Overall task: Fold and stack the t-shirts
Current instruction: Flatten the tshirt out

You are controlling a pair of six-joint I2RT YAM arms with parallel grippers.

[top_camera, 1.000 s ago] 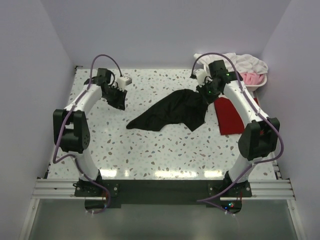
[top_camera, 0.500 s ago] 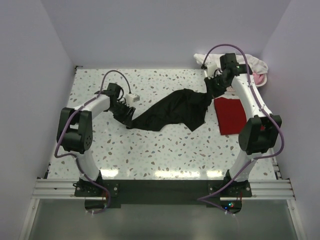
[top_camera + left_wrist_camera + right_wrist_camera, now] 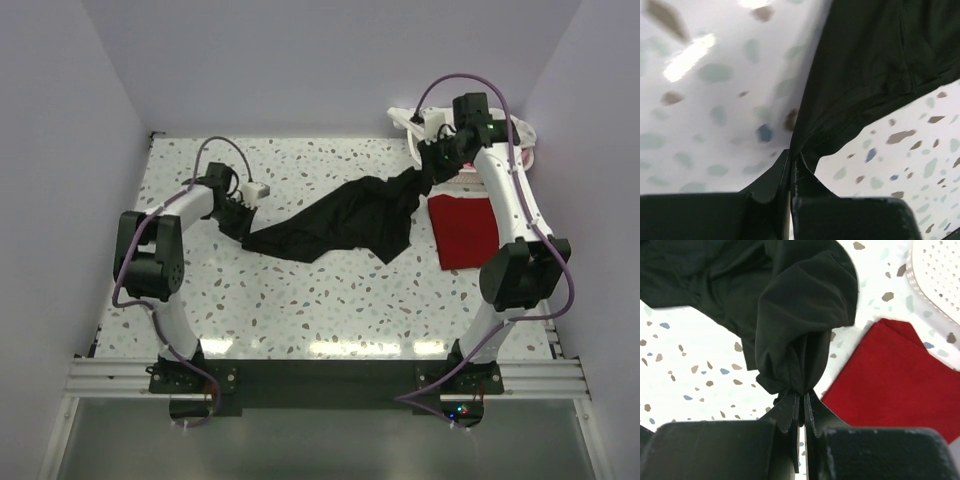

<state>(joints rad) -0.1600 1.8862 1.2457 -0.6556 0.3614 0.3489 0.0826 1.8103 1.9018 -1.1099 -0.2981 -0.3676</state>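
Currently: black shirt [image 3: 350, 215] on table [image 3: 330, 295], strung between left gripper [image 3: 791, 167] and right gripper [image 3: 802, 400], both jaws clamped on its ends. Step, likely: spreading flat. Next: lay down, fold, stack on red shirt [image 3: 468, 232].

Speckled table [image 3: 330, 300], two shirts, two grippers.
We list a black t-shirt [image 3: 345, 218] stretched between the left gripper [image 3: 243, 222] and the right gripper [image 3: 432, 172], one at each end; a folded dark red t-shirt [image 3: 466, 231] lies flat just beside it.
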